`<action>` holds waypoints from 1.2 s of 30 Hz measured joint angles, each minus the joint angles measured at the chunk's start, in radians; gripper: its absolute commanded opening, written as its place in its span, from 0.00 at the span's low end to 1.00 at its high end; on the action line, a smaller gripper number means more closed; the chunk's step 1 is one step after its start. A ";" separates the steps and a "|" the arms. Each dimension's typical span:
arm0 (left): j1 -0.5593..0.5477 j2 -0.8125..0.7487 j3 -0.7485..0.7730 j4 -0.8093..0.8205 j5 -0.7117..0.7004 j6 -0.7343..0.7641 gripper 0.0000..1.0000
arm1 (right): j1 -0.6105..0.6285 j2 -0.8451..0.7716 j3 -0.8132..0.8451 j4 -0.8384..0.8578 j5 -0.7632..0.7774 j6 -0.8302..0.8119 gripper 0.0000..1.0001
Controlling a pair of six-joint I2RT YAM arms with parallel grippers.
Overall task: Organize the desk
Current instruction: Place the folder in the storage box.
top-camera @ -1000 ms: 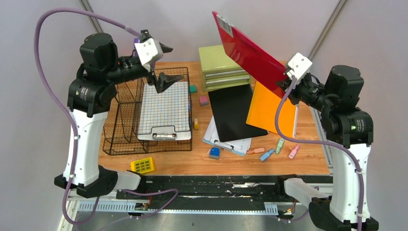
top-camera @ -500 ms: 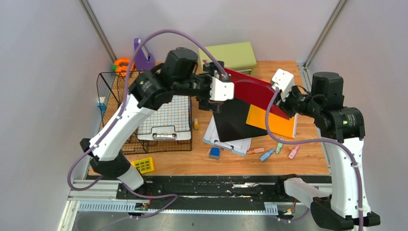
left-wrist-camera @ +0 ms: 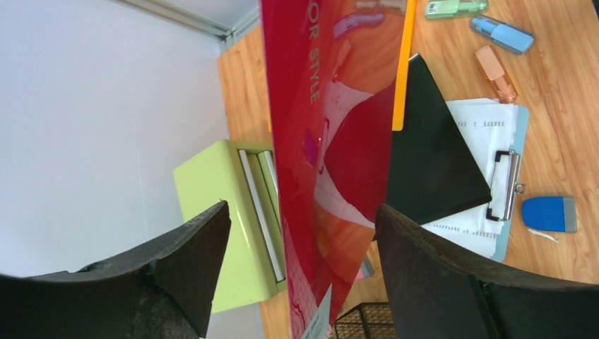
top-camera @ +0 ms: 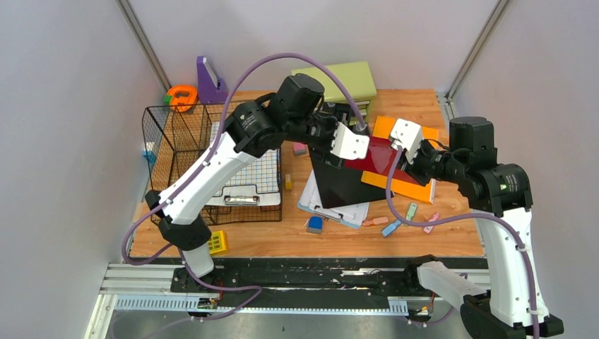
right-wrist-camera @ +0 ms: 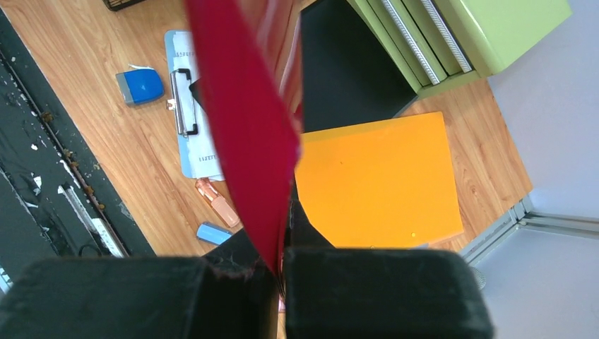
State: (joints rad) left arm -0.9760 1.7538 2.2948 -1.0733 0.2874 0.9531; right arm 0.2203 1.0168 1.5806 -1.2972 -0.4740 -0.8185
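Observation:
A glossy red folder (top-camera: 378, 157) hangs tilted high over the desk (top-camera: 282, 240), above a black folder (top-camera: 339, 180) and an orange folder (top-camera: 406, 185). My right gripper (top-camera: 410, 164) is shut on the red folder's right end; in the right wrist view the red folder (right-wrist-camera: 244, 127) runs down into the pinched jaws of that gripper (right-wrist-camera: 282, 261). My left gripper (top-camera: 355, 157) reaches across to the folder's left end. In the left wrist view the red folder (left-wrist-camera: 332, 141) stands between the fingers of that gripper (left-wrist-camera: 302, 208), which are open, with gaps on both sides.
A green drawer cabinet (top-camera: 346, 78) stands at the back. A wire basket (top-camera: 176, 162) at the left holds a gridded clipboard (top-camera: 244, 176). A blue clipboard with papers (top-camera: 332, 205), highlighters (top-camera: 411, 212), a blue block (top-camera: 315, 224) and a yellow piece (top-camera: 217, 242) lie near the front.
The left arm swung from over the basket to the red folder's left end. The right arm lowered the folder a little and tipped it flatter, still high over the desk.

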 measured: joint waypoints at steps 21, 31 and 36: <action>0.001 0.085 0.055 -0.093 0.126 -0.078 0.00 | 0.001 -0.038 -0.027 0.001 -0.031 -0.013 0.02; 0.016 0.061 -0.034 0.073 0.084 -0.264 0.00 | 0.001 -0.053 -0.010 0.200 0.104 0.187 0.74; 0.082 0.026 -0.035 0.214 0.020 -0.424 0.00 | 0.001 -0.034 0.074 0.322 0.217 0.322 0.83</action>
State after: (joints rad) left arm -0.8936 1.7802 2.2601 -0.8597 0.3073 0.5293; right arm 0.2214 0.9833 1.6550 -0.9752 -0.2573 -0.4961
